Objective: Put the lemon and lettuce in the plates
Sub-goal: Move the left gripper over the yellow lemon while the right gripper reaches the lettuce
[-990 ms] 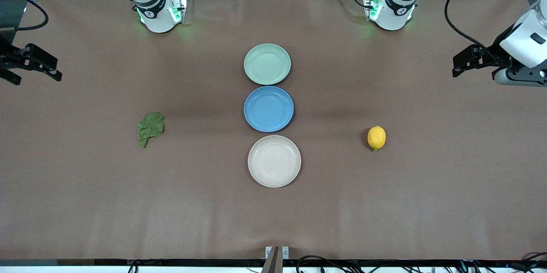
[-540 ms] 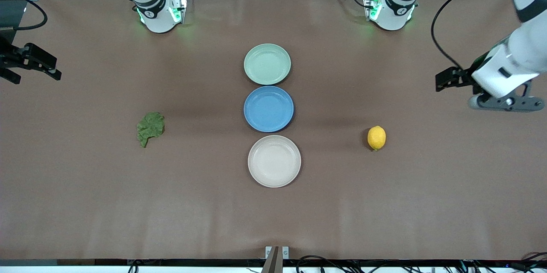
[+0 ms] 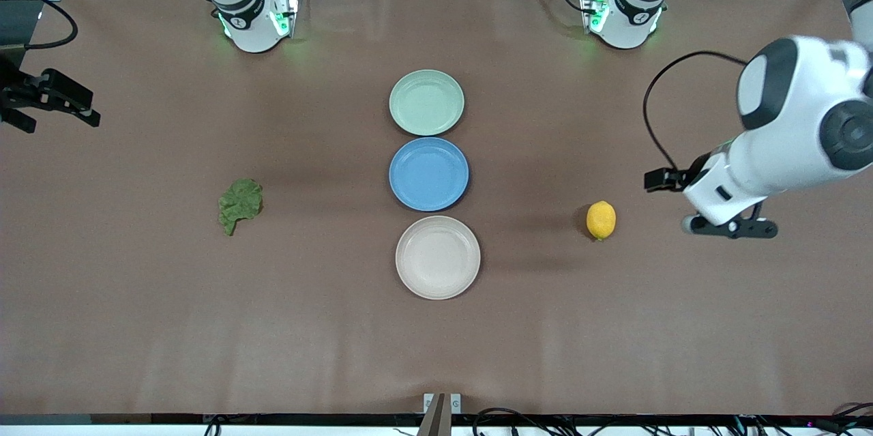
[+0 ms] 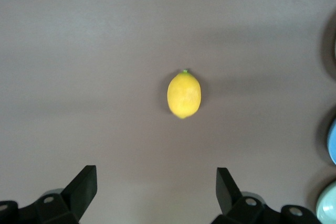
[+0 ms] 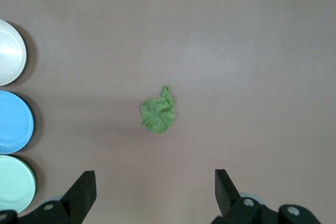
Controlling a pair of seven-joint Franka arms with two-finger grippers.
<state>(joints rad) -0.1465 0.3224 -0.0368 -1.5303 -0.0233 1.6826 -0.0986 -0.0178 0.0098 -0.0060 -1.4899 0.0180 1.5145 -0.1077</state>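
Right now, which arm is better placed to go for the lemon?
The left. Its end effector is open, up in the air at the lemon's end of the table, the fruit centred in its wrist view. The right end effector waits at the table's edge, nearer the lettuce.

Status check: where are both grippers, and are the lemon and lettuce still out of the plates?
Left gripper open, over bare table beside lemon. Right gripper open, waiting at its table end. Lettuce on table. Nothing blocking.

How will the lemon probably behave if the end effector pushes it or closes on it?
The lemon is oval and smooth, lying on its side on the flat table, so a push would probably roll it. Its curved skin may slip between narrow fingers unless gripped across its middle. It looks firm, so likely not floppy.
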